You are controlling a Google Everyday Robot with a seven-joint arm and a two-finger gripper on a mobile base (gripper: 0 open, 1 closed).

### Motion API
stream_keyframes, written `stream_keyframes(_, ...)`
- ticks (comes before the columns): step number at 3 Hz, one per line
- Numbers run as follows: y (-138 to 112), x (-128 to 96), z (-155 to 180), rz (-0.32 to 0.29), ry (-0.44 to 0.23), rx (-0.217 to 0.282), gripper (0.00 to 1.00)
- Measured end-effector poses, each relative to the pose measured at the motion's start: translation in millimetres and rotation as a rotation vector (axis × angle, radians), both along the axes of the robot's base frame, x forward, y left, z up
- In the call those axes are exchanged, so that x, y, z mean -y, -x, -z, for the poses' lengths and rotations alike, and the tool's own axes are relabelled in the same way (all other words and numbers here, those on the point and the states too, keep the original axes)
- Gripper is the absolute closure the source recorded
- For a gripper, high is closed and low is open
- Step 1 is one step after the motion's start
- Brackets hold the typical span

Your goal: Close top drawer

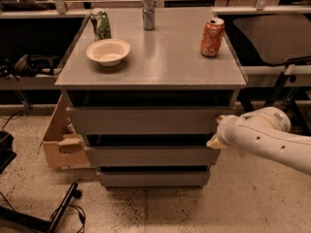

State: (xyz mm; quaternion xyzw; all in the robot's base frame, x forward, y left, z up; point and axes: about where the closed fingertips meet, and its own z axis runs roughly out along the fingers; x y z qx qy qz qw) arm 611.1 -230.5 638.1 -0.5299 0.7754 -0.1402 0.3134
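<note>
The top drawer [146, 120] is the uppermost of three grey drawers in the cabinet in front of me. Its plain grey front stands out a little from the cabinet, with a dark gap above it under the top. My gripper [216, 130] is at the right end of that drawer front, at its edge. The white arm [265, 137] reaches in from the lower right. The inside of the drawer is hidden.
Two narrower grey drawer fronts sit below, the middle one [150, 155] and the bottom one [153, 178]. On the cabinet top [165, 67] stand a white bowl [108, 51], a green can [100, 24], a silver can [149, 11] and an orange can [212, 37]. A cardboard box [60, 142] sits at the left.
</note>
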Motion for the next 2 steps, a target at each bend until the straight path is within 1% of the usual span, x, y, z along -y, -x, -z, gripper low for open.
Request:
stream_keyframes(1,30,3,-9,-0.019,0.058,-0.047,0.63)
stream_keyframes(2,64,16,-61,-0.018,0.115,-0.087,0.86)
